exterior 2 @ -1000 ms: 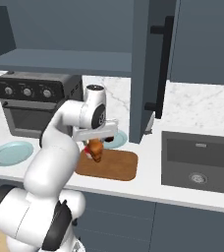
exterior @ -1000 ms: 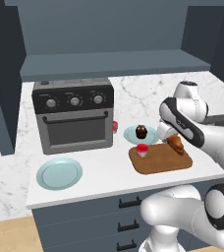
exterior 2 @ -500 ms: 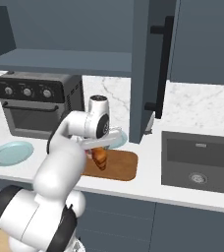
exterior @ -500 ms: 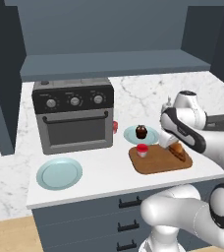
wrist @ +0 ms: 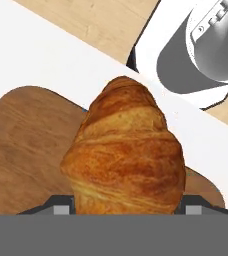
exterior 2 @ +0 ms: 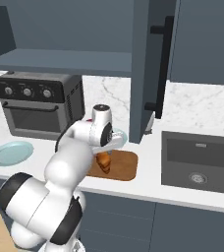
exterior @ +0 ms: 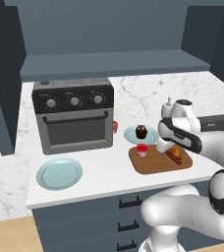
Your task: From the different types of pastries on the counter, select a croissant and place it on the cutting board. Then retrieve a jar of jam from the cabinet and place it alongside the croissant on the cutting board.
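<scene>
Stretching across both base views, the counter [exterior: 109,170] carries everything: plain white, over dark grey-blue drawers [exterior: 128,216] with black handles. At its 9 o'clock end in the left base view stands a dark toaster oven [exterior: 73,120] with three knobs, and at 7 o'clock of the oven lies a light blue plate [exterior: 60,173]. A second blue plate [exterior: 133,135] at about 3 o'clock of the oven holds the dark cupcake [exterior: 141,131]. Just at 6 o'clock of that plate lies the brown board [exterior: 151,165], with the red-lidded jar [exterior: 142,150] at its 11 o'clock corner. The gripper [exterior: 168,147] is clamped on the croissant [wrist: 126,155], its fingers pressed to either flank in the hand view, low over the board's 3 o'clock half; whether the pastry touches the wood I cannot tell. Above the counter runs a dark grey-blue cabinet shelf [exterior: 114,64]. In the right base view a dark sink [exterior 2: 200,160] sits at 3 o'clock of the board, and a tall cabinet door [exterior 2: 155,59] stands open above it.
</scene>
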